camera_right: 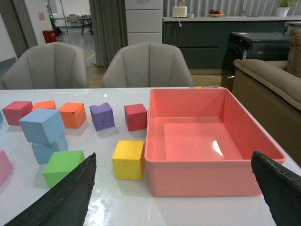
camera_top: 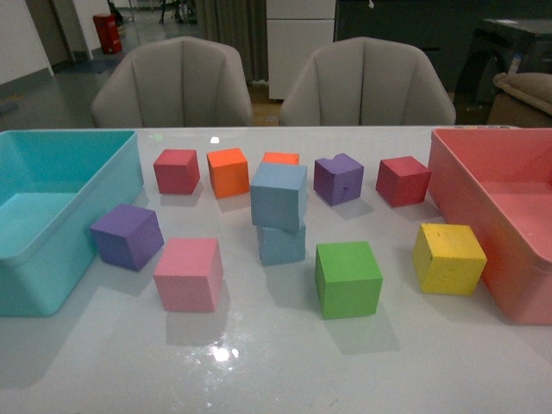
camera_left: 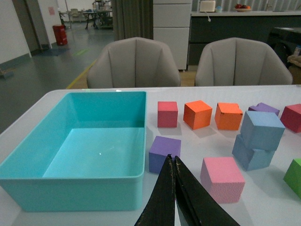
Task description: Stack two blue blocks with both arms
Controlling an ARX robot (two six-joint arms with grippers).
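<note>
Clearly left end effector [camera_left: 174, 162] closed, right end effector [camera_right: 174, 188] spread wide.

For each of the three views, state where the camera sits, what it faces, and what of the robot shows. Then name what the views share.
Front view: on the robot's body, facing across the table; no arm shows.
Left wrist view: on the left arm, facing the turquoise bin; the left gripper shows, shut.
Right wrist view: on the right arm, facing the pink bin; the right gripper shows, open.
All share the stacked blue blocks.
</note>
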